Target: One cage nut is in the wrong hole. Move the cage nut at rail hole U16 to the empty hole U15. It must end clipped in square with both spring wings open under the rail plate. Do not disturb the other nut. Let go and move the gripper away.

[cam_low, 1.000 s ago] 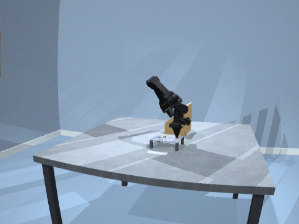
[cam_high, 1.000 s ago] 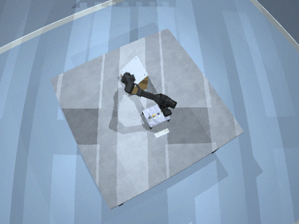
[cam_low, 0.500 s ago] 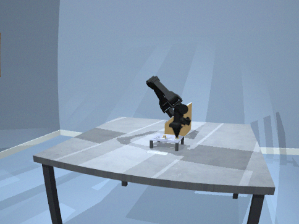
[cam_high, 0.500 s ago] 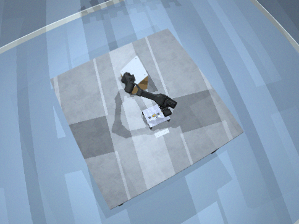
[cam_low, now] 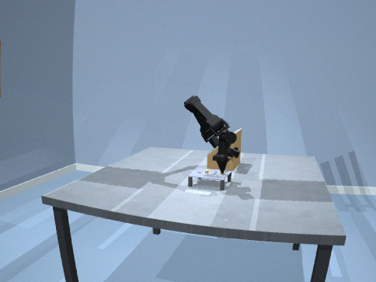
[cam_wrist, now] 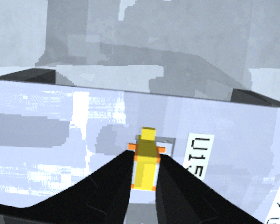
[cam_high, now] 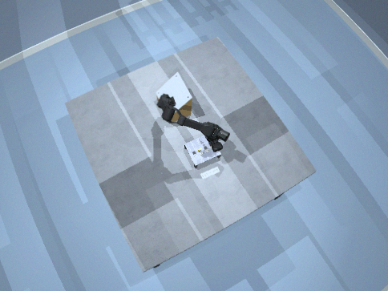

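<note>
While the gripper clamps a yellow cage nut over the hole beside the U15 label, the nut's underside is hidden.

Cool, bright light; hard-edged shadow bands; glare patches on plate; grainy wall.

It looks like a robot test room; a black arm stands over a bench (plain blue walls behind).
</note>
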Robot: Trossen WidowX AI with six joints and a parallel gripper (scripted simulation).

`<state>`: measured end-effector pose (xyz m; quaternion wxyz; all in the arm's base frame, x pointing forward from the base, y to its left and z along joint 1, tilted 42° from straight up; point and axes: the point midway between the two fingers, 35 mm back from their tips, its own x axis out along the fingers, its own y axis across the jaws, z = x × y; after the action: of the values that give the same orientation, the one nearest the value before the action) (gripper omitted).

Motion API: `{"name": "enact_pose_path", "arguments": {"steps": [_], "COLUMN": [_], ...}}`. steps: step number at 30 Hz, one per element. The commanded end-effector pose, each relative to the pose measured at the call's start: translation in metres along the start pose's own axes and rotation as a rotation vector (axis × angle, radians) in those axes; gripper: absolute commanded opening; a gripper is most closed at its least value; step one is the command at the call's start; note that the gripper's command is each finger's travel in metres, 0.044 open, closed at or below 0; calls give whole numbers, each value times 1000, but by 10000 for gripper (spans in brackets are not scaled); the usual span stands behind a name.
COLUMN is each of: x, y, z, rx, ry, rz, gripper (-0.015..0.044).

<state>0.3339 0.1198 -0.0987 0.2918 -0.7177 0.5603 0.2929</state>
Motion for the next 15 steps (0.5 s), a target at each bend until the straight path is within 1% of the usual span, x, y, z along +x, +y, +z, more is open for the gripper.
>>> {"name": "enact_pose_path", "arguments": {"steps": [1, 15], "x": [0, 1], "y": [0, 0], "z": [1, 1], "rx": [3, 3], "ry": [-3, -3], "rz": [6, 25], "gripper": [27, 27]}}
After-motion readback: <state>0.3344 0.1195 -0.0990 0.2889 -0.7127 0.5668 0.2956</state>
